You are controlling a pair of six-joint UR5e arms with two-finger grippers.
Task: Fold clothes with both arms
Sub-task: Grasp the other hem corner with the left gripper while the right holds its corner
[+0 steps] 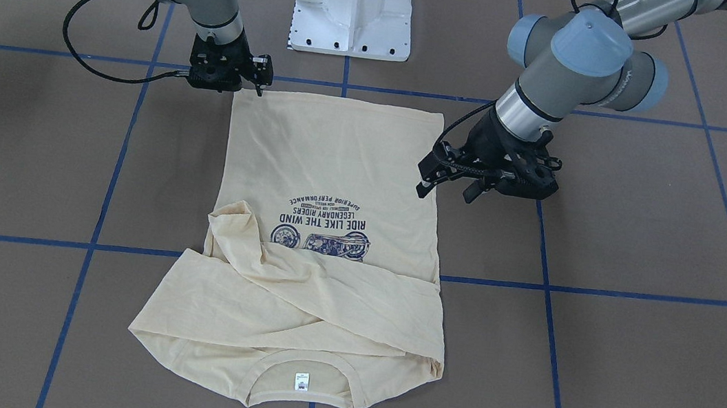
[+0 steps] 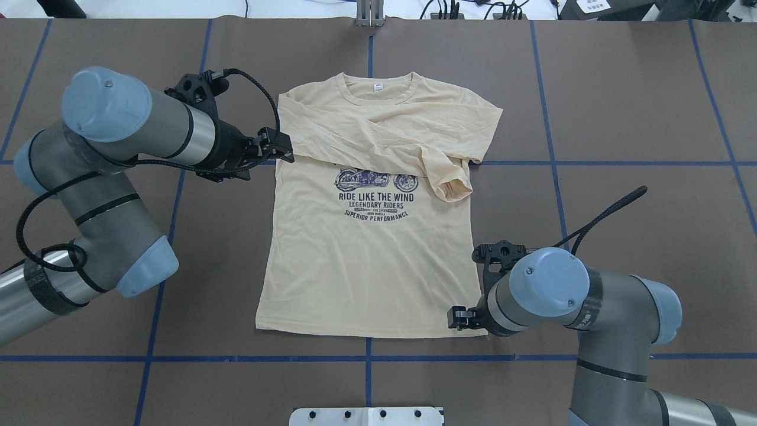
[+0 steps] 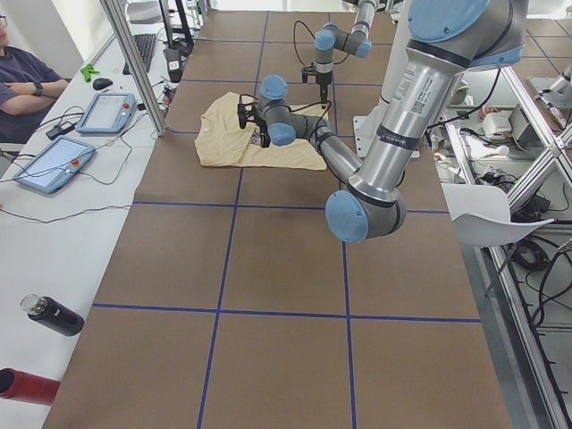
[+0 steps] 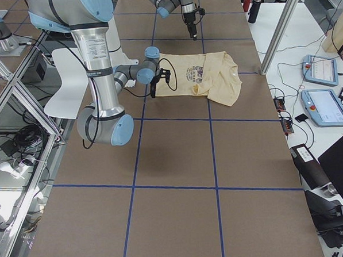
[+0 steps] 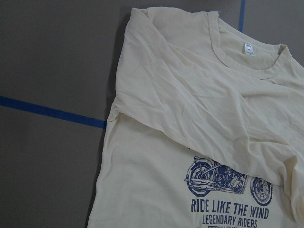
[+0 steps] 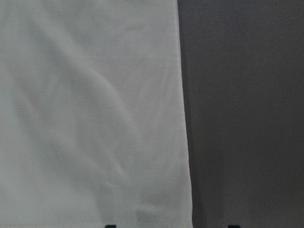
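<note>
Cream shirt [image 2: 366,266] is lying flat, print up, mid table [image 2: 621,118], sleeves crossing the chest. Spread left gripper [image 2: 287,151] is sitting at its left edge, spread right gripper [image 2: 455,318] at the near right hem corner. Thin cloth: either pinch is risking catching one layer, skewing the fold

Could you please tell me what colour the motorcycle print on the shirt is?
The motorcycle print is navy blue; the left wrist view shows it best.

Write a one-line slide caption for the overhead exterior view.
Cream shirt lies print-up, sleeves folded across the chest; left gripper at its armpit edge, right gripper at a hem corner.
</note>
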